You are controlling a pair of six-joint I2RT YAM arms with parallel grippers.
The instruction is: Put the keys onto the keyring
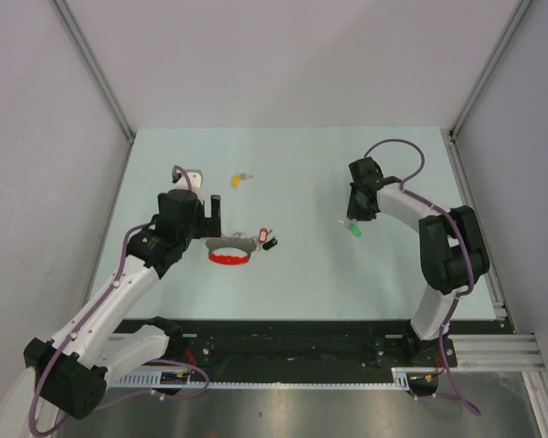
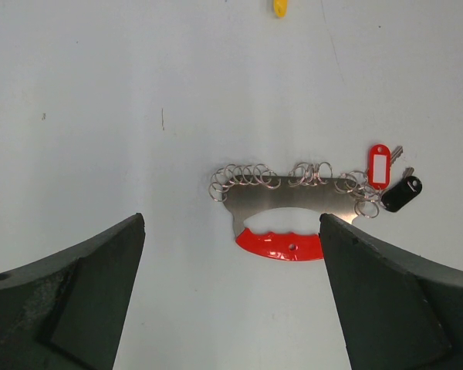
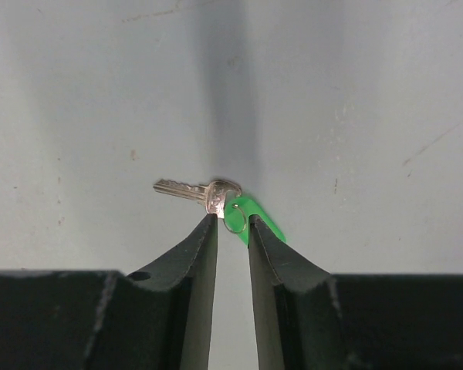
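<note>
Green key [image 3: 214, 194] and yellow key [image 1: 240, 179], two; one keyring [image 2: 289, 196]; left claw [image 2: 231, 223] spread wide, right claw [image 3: 231, 222] narrowly parted.

The keyring [image 2: 282, 245] is showing bright red and plain silver; a red tag [image 2: 379, 166], black tag [image 2: 401, 193], green key [image 3: 264, 218] and yellow key [image 1: 238, 180] are standing out.

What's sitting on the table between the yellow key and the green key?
Nothing. In the top external view the table is bare along the stretch from the yellow key to the green key.
</note>
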